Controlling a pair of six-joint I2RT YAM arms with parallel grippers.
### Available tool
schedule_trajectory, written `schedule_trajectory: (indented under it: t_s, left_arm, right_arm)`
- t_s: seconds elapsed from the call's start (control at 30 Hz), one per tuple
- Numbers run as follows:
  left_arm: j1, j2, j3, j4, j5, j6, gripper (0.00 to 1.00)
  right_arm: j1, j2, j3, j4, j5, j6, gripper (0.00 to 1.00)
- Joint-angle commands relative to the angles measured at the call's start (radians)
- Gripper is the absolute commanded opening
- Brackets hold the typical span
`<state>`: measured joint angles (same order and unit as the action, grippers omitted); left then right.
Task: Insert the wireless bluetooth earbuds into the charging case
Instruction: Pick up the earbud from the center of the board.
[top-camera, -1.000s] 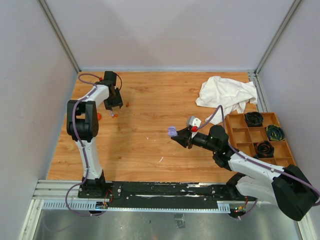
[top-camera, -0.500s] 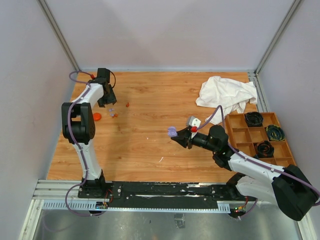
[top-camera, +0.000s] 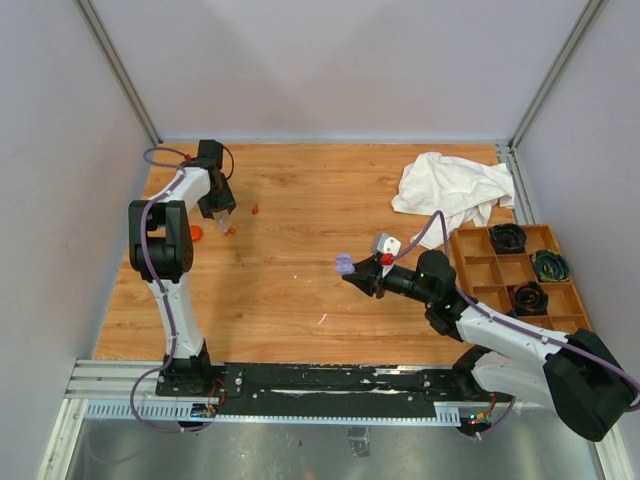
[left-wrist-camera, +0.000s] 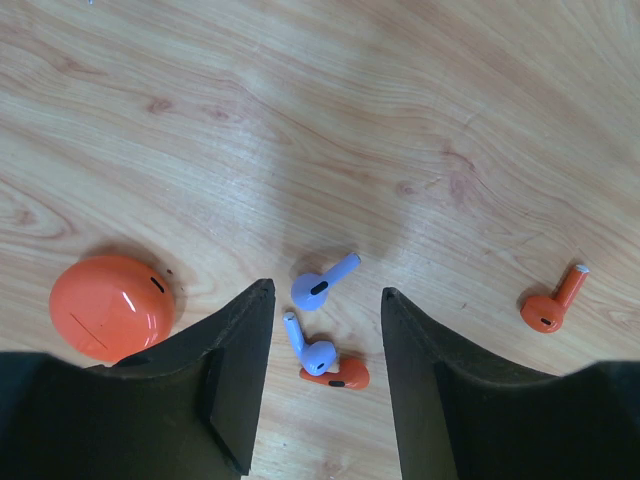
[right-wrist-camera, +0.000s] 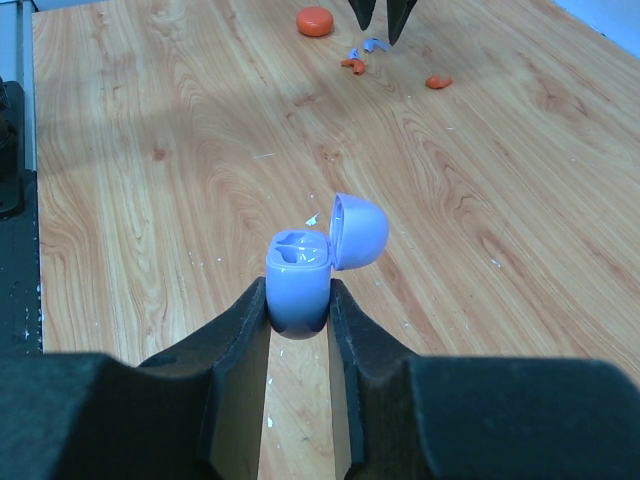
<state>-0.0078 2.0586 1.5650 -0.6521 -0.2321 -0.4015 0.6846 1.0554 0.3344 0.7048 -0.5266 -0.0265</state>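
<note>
My right gripper is shut on an open lavender charging case, lid up, held above mid-table; it also shows in the top view. My left gripper is open just above the table at the far left. Between its fingers lie two lavender earbuds and one orange-red earbud touching the nearer lavender one. A second orange-red earbud lies to the right. The left gripper also shows in the top view.
A closed orange-red case lies left of the left gripper. A white cloth lies at the back right. A wooden compartment tray with black coiled items stands at the right edge.
My left gripper has shifted a little over the earbud cluster. The right arm with the lavender case has stayed still.
</note>
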Motion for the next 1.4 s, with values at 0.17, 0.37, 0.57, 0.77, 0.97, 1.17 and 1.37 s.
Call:
schedule_trajectory:
  t_s: [0.17, 0.37, 0.57, 0.77, 0.97, 1.17, 1.37]
  left_arm:
    - [0.003, 0.039, 0.018, 0.005, 0.006, 0.003, 0.49]
    - [0.005, 0.053, 0.017, 0.003, -0.009, 0.007, 0.44]
    - [0.005, 0.064, 0.011, 0.0, -0.013, 0.014, 0.36]
    - [0.005, 0.045, -0.007, 0.0, 0.008, 0.038, 0.28]
    - [-0.016, -0.009, -0.027, 0.002, 0.043, 0.063, 0.24]
    - [-0.095, -0.075, -0.057, 0.003, 0.057, 0.088, 0.23]
    - [-0.217, -0.147, -0.1, 0.004, 0.051, 0.117, 0.22]
  right_arm:
    - [0.02, 0.001, 0.038, 0.006, 0.007, -0.016, 0.14]
    - [0.021, 0.001, 0.04, 0.004, 0.007, -0.018, 0.14]
    - [0.022, -0.001, 0.04, 0.002, 0.007, -0.02, 0.14]
    - [0.023, -0.003, 0.042, -0.001, 0.007, -0.02, 0.13]
    - [0.023, -0.002, 0.044, -0.003, 0.005, -0.02, 0.13]
    - [0.023, -0.012, 0.044, -0.007, 0.014, -0.019, 0.13]
    - [0.023, -0.025, 0.04, -0.013, 0.034, -0.023, 0.13]
